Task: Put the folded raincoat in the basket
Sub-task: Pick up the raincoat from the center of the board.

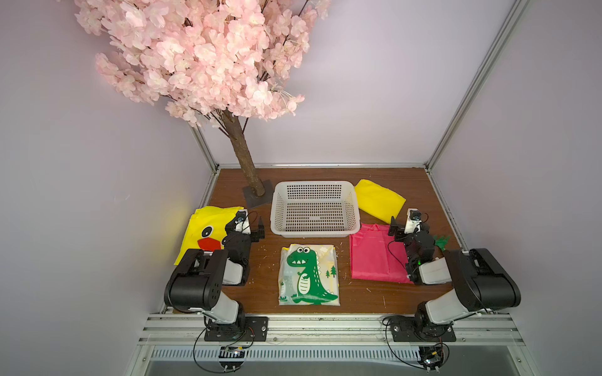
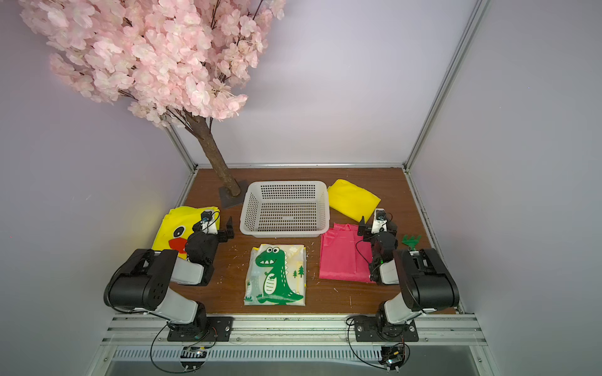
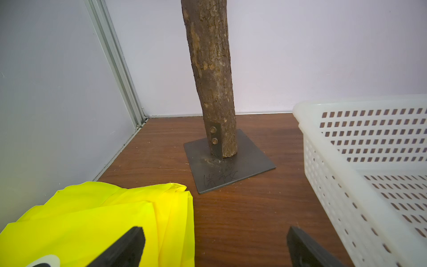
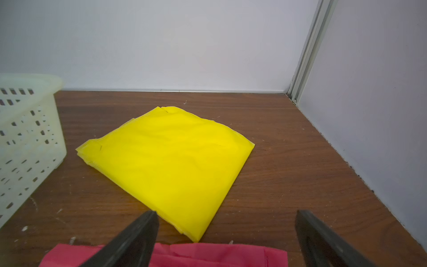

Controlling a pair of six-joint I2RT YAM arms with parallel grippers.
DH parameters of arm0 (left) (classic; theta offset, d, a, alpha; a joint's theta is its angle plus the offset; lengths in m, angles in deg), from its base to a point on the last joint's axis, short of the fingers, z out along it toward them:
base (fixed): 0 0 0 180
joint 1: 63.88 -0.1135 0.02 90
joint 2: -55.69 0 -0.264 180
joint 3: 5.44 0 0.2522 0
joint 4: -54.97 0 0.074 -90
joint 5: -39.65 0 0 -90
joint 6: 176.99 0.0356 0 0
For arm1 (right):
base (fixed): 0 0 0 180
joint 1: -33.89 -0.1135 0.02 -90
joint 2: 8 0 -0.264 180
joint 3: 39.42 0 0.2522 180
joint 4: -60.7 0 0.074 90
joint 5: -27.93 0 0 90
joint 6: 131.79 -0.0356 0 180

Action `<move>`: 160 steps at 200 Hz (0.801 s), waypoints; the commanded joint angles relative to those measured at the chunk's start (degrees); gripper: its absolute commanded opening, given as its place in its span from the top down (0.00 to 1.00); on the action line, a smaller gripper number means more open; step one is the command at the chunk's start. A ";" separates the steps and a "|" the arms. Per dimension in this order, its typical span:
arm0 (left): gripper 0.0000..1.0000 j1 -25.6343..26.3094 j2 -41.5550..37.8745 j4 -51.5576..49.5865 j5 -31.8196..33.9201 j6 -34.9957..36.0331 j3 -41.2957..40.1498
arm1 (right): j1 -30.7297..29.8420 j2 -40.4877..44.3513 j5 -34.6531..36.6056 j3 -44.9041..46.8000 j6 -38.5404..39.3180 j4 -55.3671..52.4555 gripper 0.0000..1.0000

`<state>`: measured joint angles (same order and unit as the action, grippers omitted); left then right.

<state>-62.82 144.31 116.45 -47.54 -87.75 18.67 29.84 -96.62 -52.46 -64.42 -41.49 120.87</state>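
The white perforated basket [image 1: 314,233] [image 2: 283,231] stands empty at the table's middle back. Several folded raincoats lie around it. A dinosaur-print one [image 1: 309,275] lies in front of it, a yellow duck one [image 1: 205,234] at the left, a pink one [image 1: 374,254] at the right and a plain yellow one [image 1: 379,200] at the back right. My left gripper [image 1: 259,231] [image 3: 215,231] hovers open at the duck raincoat's [image 3: 92,219] inner edge, beside the basket [image 3: 323,185]. My right gripper [image 1: 393,228] [image 4: 226,213] is open over the pink raincoat's [image 4: 208,256] far edge, facing the plain yellow one [image 4: 171,161]. Neither holds anything.
A blossom tree's trunk [image 1: 247,162] [image 3: 212,81] stands on a metal base plate [image 1: 257,197] [image 3: 231,171] at the back left, close to the basket. A small green toy [image 1: 443,242] lies by the right wall. Walls and aluminium posts enclose the table on three sides.
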 commanded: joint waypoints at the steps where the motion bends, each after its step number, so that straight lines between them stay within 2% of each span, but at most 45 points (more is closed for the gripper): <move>1: 0.00 -0.01 0.31 1.31 0.33 0.63 0.81 | -0.17 0.16 -0.99 -0.88 0.67 2.53 0.01; 82: 0.00 -0.80 0.13 0.99 -1.37 0.34 0.82 | 0.80 0.11 -2.91 -1.22 0.06 1.80 0.00; 119: 0.00 -0.77 -0.17 0.93 -2.91 1.12 0.73 | 0.89 0.24 -2.66 -0.99 -0.03 2.14 0.00; 130: 0.00 -0.72 -0.86 0.72 -2.58 0.95 0.88 | 0.85 0.81 -0.16 -0.75 -0.96 2.43 0.00; 160: 0.00 -0.66 -6.59 -5.57 -0.41 0.27 1.81 | 0.92 9.11 4.90 -3.40 -2.80 -9.53 0.00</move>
<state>-62.85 142.16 114.97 -49.05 -87.40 18.69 30.54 -94.07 -52.22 -64.42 -42.34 117.79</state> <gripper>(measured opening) 0.997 0.995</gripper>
